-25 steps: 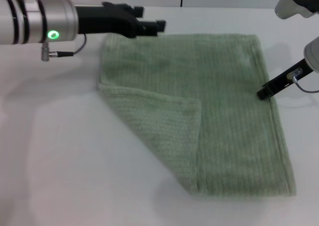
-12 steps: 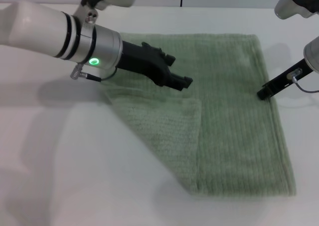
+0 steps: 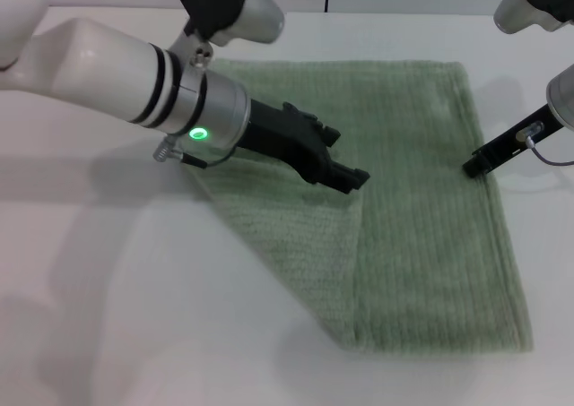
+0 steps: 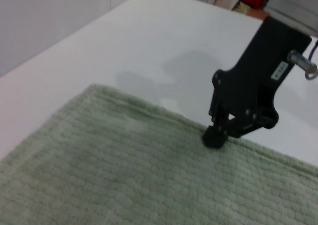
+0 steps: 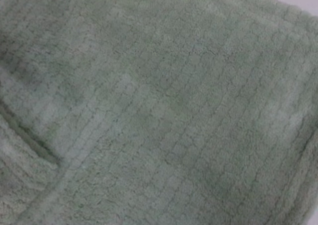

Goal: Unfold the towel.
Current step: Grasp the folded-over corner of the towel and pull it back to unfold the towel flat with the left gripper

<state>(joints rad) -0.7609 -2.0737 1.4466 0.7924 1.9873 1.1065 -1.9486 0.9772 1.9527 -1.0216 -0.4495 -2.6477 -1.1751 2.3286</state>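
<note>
Fingers of the left gripper (image 3: 352, 178) are wide open with nothing visibly between them. That gripper is reaching in from the left over the towel (image 3: 413, 200), its black tip sitting at or just above the corner of the folded-over flap, near the towel's middle. Contact with the cloth cannot be confirmed.

Towel is lying flat on the white table (image 3: 108, 316), pale green and ribbed. Its near-left corner is doubled over onto the rest, forming a triangular flap with a diagonal fold running toward the near edge. Remaining corners are lying flat.

Right gripper (image 3: 473, 168) is resting at the towel's right hem, about halfway along that edge. In the left wrist view its black tip (image 4: 214, 137) is pressing down onto the hem (image 4: 278, 158); finger state cannot be told. Right wrist view is filled by towel surface (image 5: 189, 101), with the flap's edge showing at one side.
</note>
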